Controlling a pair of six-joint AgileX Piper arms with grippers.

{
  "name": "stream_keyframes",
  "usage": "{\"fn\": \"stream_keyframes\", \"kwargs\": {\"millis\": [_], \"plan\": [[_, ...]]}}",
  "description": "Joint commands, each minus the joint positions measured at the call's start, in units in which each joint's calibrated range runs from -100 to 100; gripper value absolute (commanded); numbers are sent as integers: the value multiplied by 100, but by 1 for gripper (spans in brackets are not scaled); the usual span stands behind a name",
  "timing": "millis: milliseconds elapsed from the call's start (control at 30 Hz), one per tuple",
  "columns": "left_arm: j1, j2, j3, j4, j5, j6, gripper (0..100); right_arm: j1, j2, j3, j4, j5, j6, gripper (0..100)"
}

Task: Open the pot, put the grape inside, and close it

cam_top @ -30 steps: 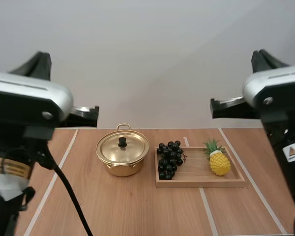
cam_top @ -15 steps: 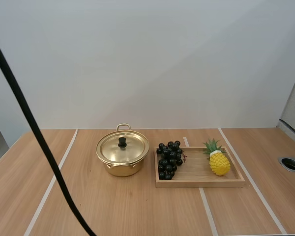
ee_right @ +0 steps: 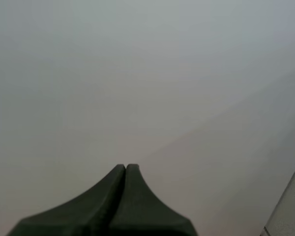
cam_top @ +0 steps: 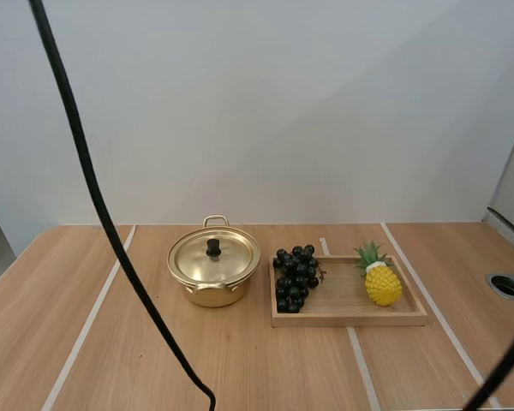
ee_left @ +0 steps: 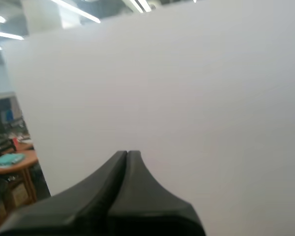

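On the bench [cam_top: 240, 360]: pot [cam_top: 212, 287] w/ lid [cam_top: 197, 257] on, grapes [cam_top: 295, 278] just beside pot, on tray [cam_top: 351, 315].
My left hand [ee_left: 127, 153] & right hand [ee_right: 125, 167] both pressed together, gripping nothing.

Gold pot [cam_top: 207, 293] stands upright on the counter [cam_top: 265, 368], closed; its lid [cam_top: 230, 257] with black knob is seated. Bunch of dark grapes [cam_top: 295, 278] lies just beside it, at the wooden tray's [cam_top: 351, 318] left end.

High view: forward and down over the light wooden table [cam_top: 240, 368] from beyond its near edge. Wrist views look past the black left gripper [ee_left: 127, 153] and right gripper [ee_right: 125, 167] at the plain pale wall [cam_top: 283, 111] all three share.
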Motion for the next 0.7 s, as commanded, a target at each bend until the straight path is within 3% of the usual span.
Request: {"fn": "stream_keyframes", "kwargs": {"millis": [0, 167, 667], "plan": [[-26, 659, -709, -674, 994, 540, 0, 3, 173, -154, 124, 57, -74, 0], [-26, 1368, -1342, -624, 994, 552, 0, 3, 408, 152, 469, 57, -275, 0], [-26, 1829, -1373, -625, 994, 791, 0, 3, 306, 2900, 303, 57, -633, 0]]}}
